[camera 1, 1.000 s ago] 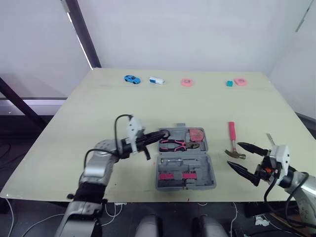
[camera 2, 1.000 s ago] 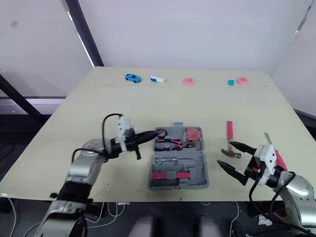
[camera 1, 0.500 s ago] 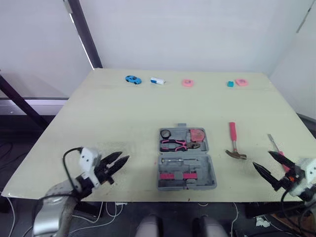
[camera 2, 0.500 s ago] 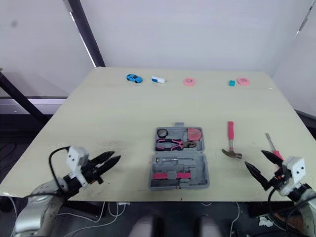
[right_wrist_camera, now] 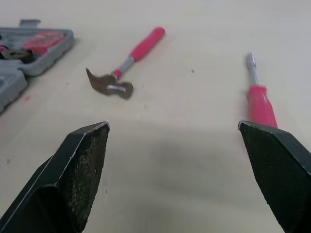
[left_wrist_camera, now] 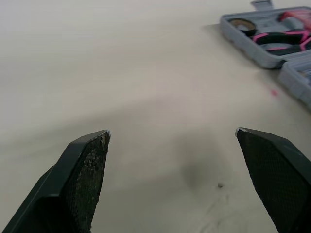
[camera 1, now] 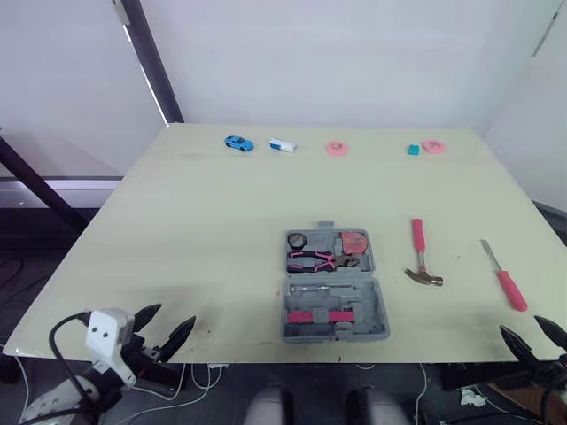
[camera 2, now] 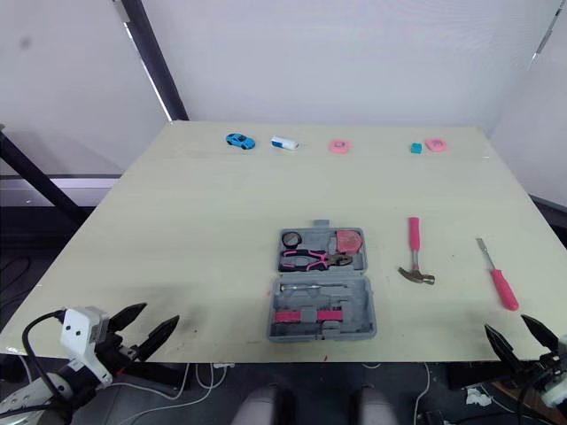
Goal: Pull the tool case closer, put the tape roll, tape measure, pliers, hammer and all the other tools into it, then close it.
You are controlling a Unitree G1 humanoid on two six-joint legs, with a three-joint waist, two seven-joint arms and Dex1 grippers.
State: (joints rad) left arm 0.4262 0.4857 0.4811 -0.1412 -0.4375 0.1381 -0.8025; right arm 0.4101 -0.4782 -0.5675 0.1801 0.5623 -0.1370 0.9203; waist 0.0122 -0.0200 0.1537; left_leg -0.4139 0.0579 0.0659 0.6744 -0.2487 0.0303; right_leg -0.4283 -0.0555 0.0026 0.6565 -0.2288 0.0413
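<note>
The grey tool case [camera 1: 335, 297] lies open in the middle of the table near the front. Its far half holds the black tape roll [camera 1: 297, 240], pink-handled pliers [camera 1: 319, 259] and a red tape measure [camera 1: 353, 241]. A pink-handled hammer [camera 1: 423, 257] lies right of the case, with a pink screwdriver [camera 1: 505, 279] further right. My left gripper [camera 1: 174, 316] hangs open and empty at the front left edge, far from the case. At the front right edge my right gripper [camera 1: 522, 325] is open and empty, short of the hammer [right_wrist_camera: 124, 68] and screwdriver [right_wrist_camera: 260, 97].
Along the far edge lie a blue toy car [camera 1: 236, 142], a white and blue block [camera 1: 282, 144], a pink ring [camera 1: 335, 149], a teal cube [camera 1: 412, 150] and a pink piece [camera 1: 432, 146]. Bare tabletop [camera 1: 204, 230] spreads left of the case.
My left gripper left the case's tape roll slot, drew back to the front left edge and opened. The right gripper drew back from beside the hammer to the front right edge, still open.
</note>
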